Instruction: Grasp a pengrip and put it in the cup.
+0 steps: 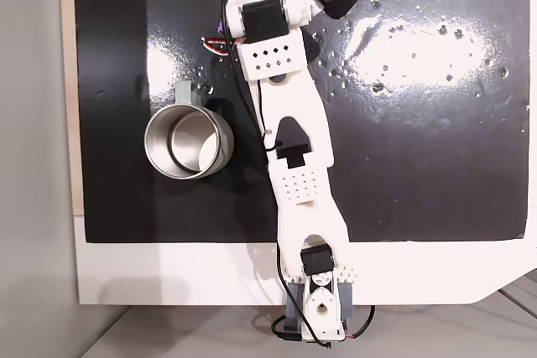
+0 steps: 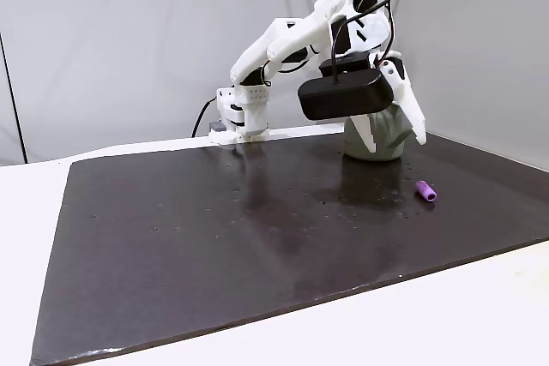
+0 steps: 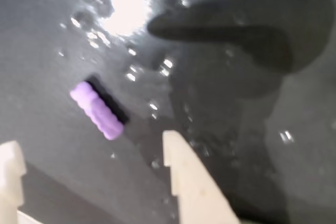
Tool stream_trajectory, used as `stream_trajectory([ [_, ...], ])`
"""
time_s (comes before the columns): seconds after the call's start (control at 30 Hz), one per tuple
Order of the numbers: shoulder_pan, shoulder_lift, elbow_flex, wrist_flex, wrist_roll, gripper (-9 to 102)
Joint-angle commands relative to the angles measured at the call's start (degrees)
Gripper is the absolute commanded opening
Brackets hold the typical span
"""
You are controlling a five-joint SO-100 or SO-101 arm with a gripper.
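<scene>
— Where is the thing you're after?

— The small lilac-purple ribbed soft pengrip lies on its side on the glossy black mat, alone, nothing touching it. In the wrist view it sits just ahead of my white two-finger gripper, a little toward the left finger and slanted across the gap. In the fixed view from the side it rests on the mat near the right edge, in front of the shiny stainless-steel round cup with the grey-green handle, which stands well apart from it.

— And your gripper?

— Its fingers stand apart with nothing between them, hovering above the mat, not touching the pengrip.

— How do you expect it to handle?

— Very light, I judge, and soft: the ribs should give under the pads and help them bite, so it shouldn't squirt out the way a hard smooth tube would. Being round, it may roll on that slick surface if one finger nudges it first.

— So where do you take hold?

— Across its middle, one finger on each long side, squarely over the ribs. I'd turn my wrist so the fingers straddle its slant, then close gently; a hard squeeze would only flatten it.
</scene>
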Motion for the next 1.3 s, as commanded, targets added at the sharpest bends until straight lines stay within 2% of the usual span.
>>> stream_trajectory([
  [0.0, -2.1, 0.0, -3.8, -4.0, -3.3, 27],
  [0.4, -6.1, -5.7, -3.9, -14.0, -12.0, 27],
  [0.83, -6.5, -13.9, -5.4, -16.4, -15.1, 27],
  [1.03, -6.9, -16.8, -5.8, -16.3, -15.7, 20],
  [1.27, -7.1, -19.0, -5.8, -15.6, -16.0, 6],
])
